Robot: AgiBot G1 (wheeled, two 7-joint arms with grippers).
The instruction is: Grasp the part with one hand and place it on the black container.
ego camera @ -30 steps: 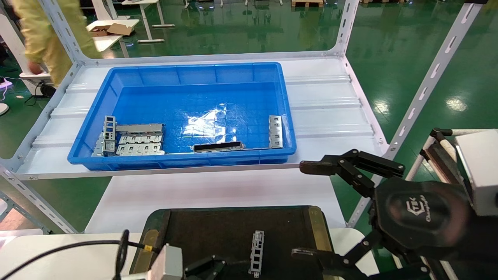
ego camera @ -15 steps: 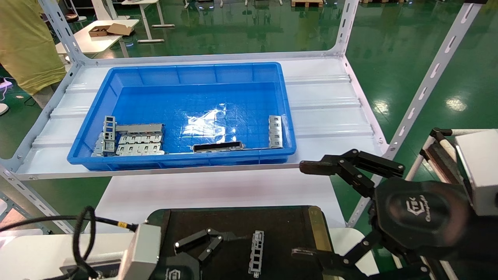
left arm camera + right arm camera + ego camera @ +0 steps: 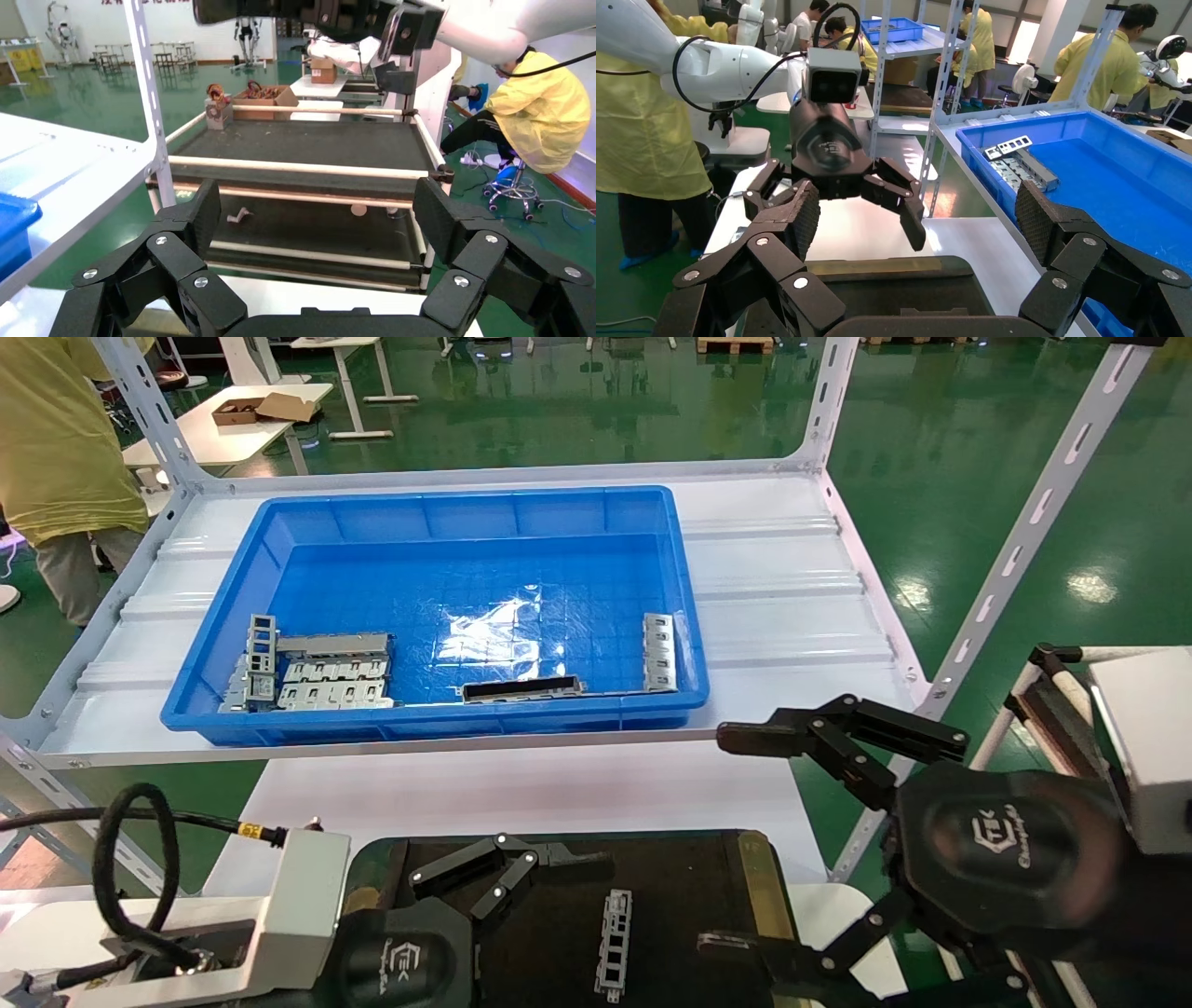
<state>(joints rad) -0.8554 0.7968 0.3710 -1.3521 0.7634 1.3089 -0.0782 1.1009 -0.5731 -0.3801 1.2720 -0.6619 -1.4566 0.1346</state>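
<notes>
Part (image 3: 614,944), slim silver strip with rectangular cutouts, on black container (image 3: 559,905), left end effector (image 3: 549,873) spread wide, empty

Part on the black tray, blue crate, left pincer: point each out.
part (image 3: 614,945), head view, middle of the strip.
blue crate (image 3: 438,717), head view, near rim.
left pincer (image 3: 521,887), head view, midway between its open fingertips.

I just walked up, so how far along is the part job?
One part already lies flat on the black container. Nothing is in hand: left gripper and right gripper are both open and empty. More parts wait in the blue crate.
</notes>
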